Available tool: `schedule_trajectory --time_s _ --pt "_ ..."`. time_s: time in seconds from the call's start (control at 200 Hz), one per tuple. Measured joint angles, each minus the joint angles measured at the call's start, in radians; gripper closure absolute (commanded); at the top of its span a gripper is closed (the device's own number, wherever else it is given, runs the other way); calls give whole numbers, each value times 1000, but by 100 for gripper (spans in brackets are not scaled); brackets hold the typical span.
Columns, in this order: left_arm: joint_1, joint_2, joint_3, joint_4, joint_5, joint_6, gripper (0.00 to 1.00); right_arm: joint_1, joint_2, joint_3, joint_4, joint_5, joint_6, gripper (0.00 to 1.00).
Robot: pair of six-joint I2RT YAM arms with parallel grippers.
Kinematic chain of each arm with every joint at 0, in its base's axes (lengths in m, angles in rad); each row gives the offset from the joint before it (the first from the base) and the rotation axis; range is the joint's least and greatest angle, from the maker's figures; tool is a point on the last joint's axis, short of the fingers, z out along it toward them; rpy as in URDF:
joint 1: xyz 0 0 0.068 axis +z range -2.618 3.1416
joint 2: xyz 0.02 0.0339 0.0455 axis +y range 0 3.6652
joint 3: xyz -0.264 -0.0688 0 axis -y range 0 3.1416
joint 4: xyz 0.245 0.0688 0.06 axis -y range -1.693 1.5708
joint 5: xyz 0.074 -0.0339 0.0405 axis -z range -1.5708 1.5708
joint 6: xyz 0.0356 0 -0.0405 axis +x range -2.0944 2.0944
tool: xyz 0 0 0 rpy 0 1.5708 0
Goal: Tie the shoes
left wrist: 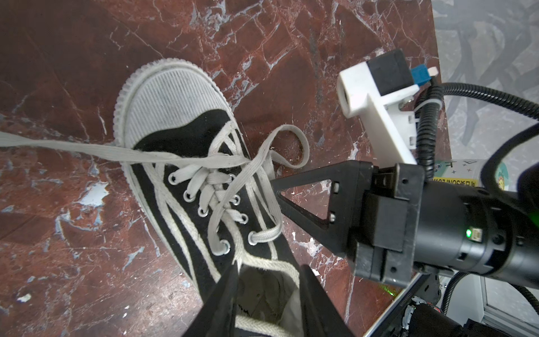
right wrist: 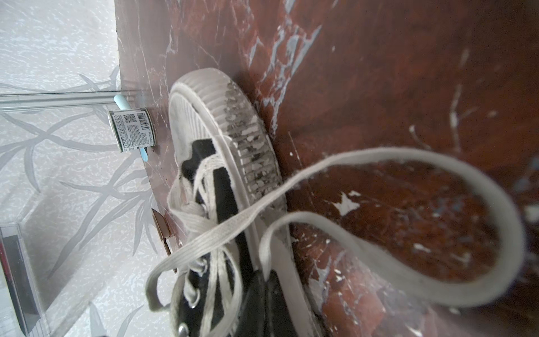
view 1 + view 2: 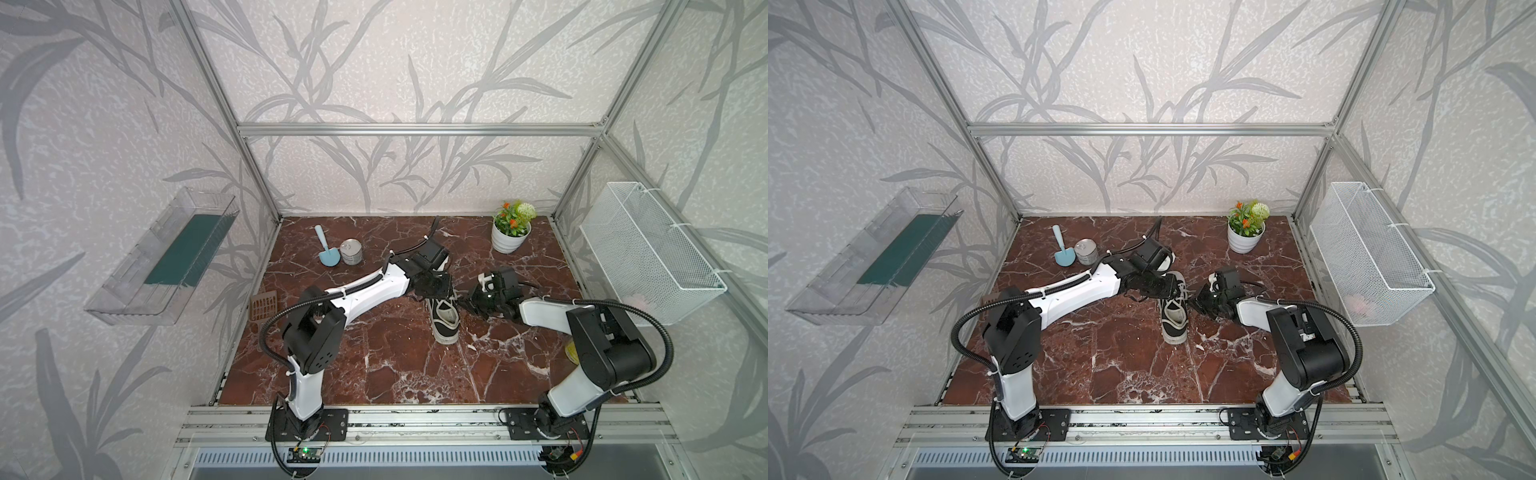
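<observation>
Lying at the left edge: brown slotted scoop (image 3: pixel 262 306) on the marble table (image 3: pixel 374 365)
Back left: blue spatula (image 3: pixel 326 249) just beside a tin can (image 3: pixel 351 251)
Left gripper (image 1: pixel 268 270): jaws apart, tips at the shoe's mouth by the heel
Shoe (image 3: pixel 445 320): mid-table between both grippers, upright on its sole, toe toward the back edge
Laces (image 1: pixel 122 151): one strand stretched straight out sideways over the vamp, one loop beside the shoe
Right gripper (image 1: pixel 275 185): closed, pinching the laces at that loop
Back right: potted plant (image 3: pixel 512 232)
</observation>
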Motion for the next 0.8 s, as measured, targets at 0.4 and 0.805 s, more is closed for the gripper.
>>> schedule_trajectory --time_s 0.4,0.805 --pt "4 12 15 -5 0 0 62 0 13 14 41 -42 6 100" --pt "15 15 16 -6 0 0 65 0 13 14 134 -85 60 100"
